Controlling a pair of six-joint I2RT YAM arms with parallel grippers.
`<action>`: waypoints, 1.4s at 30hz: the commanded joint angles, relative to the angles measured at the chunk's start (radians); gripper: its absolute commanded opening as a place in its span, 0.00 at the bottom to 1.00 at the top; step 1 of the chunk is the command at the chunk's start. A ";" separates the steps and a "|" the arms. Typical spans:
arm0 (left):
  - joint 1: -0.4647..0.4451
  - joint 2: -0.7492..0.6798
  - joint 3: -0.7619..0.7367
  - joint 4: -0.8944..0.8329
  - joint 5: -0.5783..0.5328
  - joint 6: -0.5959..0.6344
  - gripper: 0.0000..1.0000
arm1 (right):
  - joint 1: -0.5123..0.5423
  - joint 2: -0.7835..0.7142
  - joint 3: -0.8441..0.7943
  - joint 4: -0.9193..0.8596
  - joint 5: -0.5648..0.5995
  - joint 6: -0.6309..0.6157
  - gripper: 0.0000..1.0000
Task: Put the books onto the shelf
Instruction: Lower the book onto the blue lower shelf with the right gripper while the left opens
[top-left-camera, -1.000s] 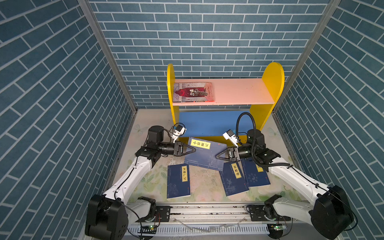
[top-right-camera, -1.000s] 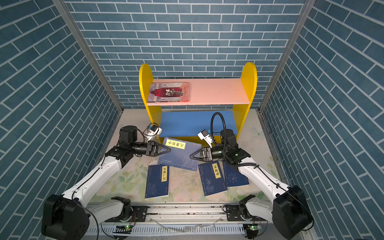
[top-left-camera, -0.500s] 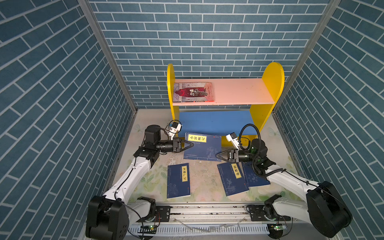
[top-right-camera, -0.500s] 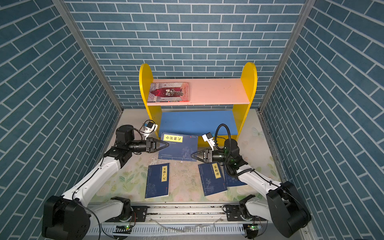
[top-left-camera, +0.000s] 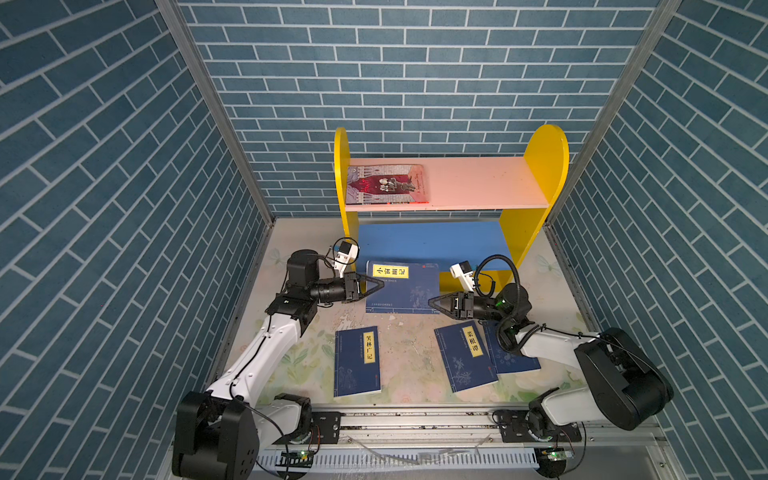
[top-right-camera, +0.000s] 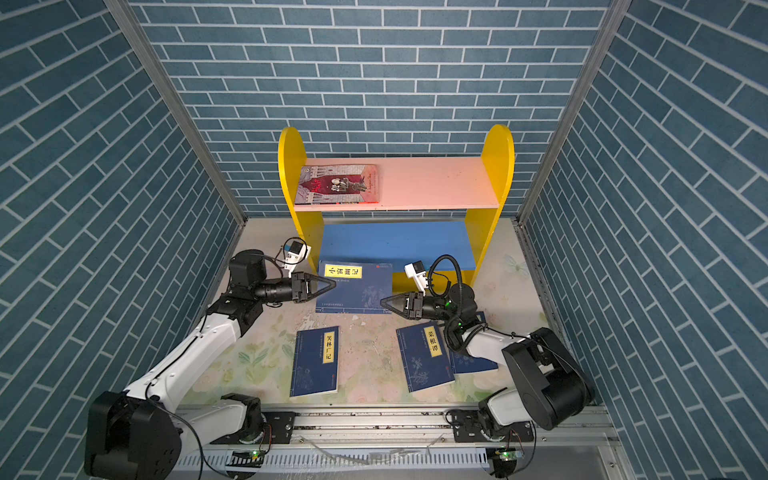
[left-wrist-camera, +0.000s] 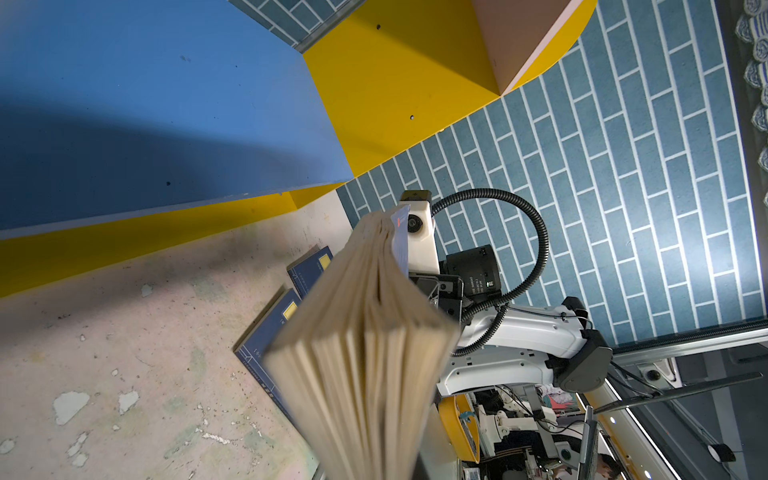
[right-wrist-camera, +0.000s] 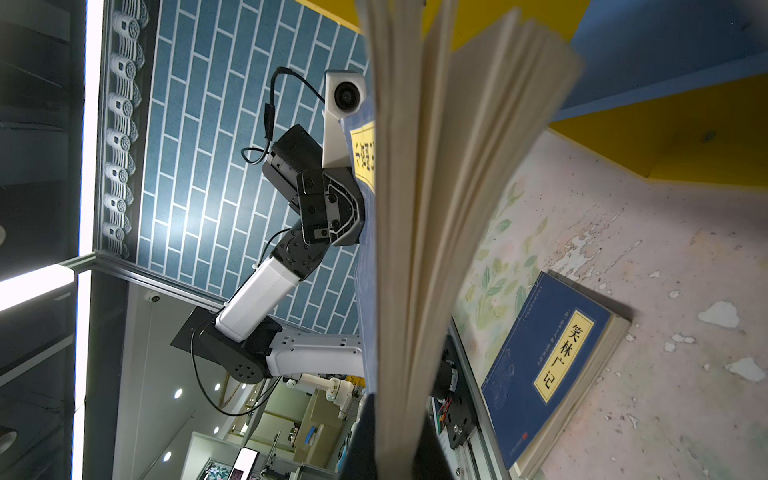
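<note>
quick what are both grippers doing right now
left gripper: closed on the book
right gripper: closed on the same book

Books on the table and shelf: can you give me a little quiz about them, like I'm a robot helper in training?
1. True or false: two books lie on the pink upper board.
2. How many navy books lie flat on the table, with no gripper on them?
3. Which gripper grips the raised navy book? A) left only B) right only C) both

Key: 1 false, only the grey-and-red book lies there. 2 three. 3 C, the left gripper and the right gripper.
</note>
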 joint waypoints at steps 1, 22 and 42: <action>0.004 -0.006 0.008 -0.085 -0.073 0.100 0.25 | 0.005 0.009 0.050 0.114 0.038 0.056 0.00; 0.104 -0.194 0.192 -0.553 -0.300 0.481 0.78 | -0.109 0.103 0.339 -0.546 -0.058 -0.283 0.00; 0.110 -0.228 0.185 -0.517 -0.300 0.459 0.79 | -0.109 0.373 0.619 -0.654 -0.049 -0.240 0.00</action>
